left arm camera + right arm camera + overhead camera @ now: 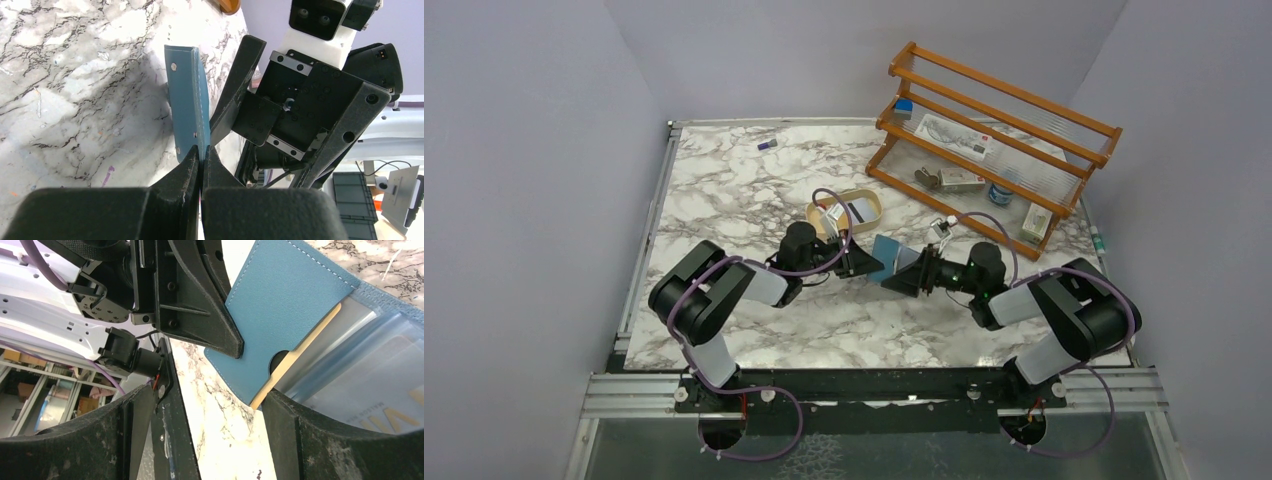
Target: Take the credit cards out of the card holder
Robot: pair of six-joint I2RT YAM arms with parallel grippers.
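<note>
- Left pincer (pixel 201 150): what is pinched by it?
- One thin edge of the teal card holder (pixel 186 95) is pinched tight. The card holder is held up on its side between both arms, over the marble table (pixel 75 75).
- How is the right pincer (pixel 210 405) seen?
- It is spread wide. The open end of the card holder is seen just beside one finger.
- Where are the credit cards (pixel 370 385)?
- Some are tucked inside. A yellow card (pixel 300 347) is poked out a bit.
</note>
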